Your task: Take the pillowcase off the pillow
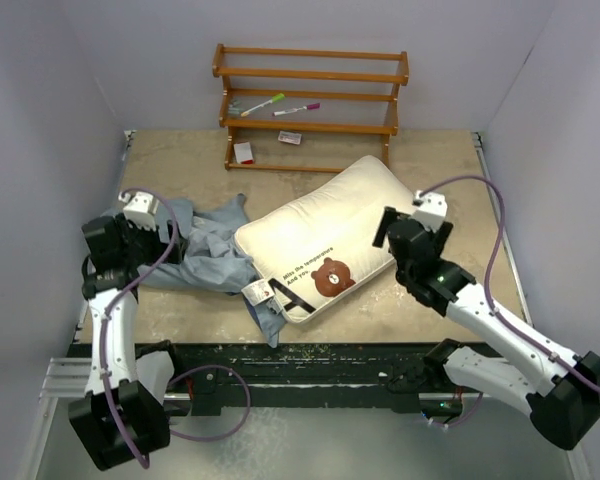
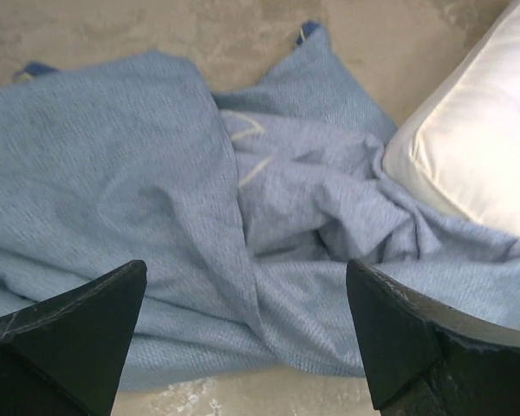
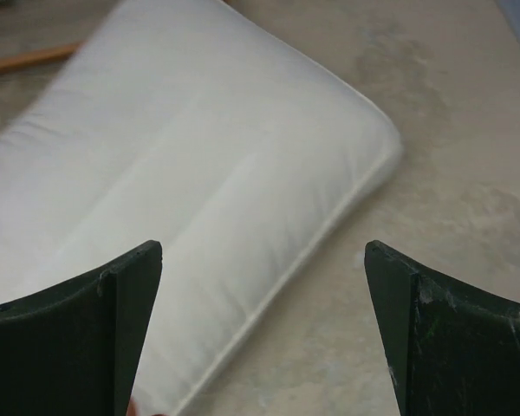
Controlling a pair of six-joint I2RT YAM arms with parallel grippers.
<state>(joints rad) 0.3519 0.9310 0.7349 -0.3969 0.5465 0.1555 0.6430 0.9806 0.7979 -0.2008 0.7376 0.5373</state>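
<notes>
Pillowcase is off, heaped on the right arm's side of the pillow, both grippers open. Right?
No. The top view shows the pillowcase heaped on the left arm's side of the pillow. It is off, and the left gripper and right gripper are both open.

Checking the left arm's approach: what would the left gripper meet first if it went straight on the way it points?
Most likely the crumpled pillowcase, which lies straight ahead of the open left gripper. The pillow sits off to the side. How far off the cloth lies is unclear.
</notes>
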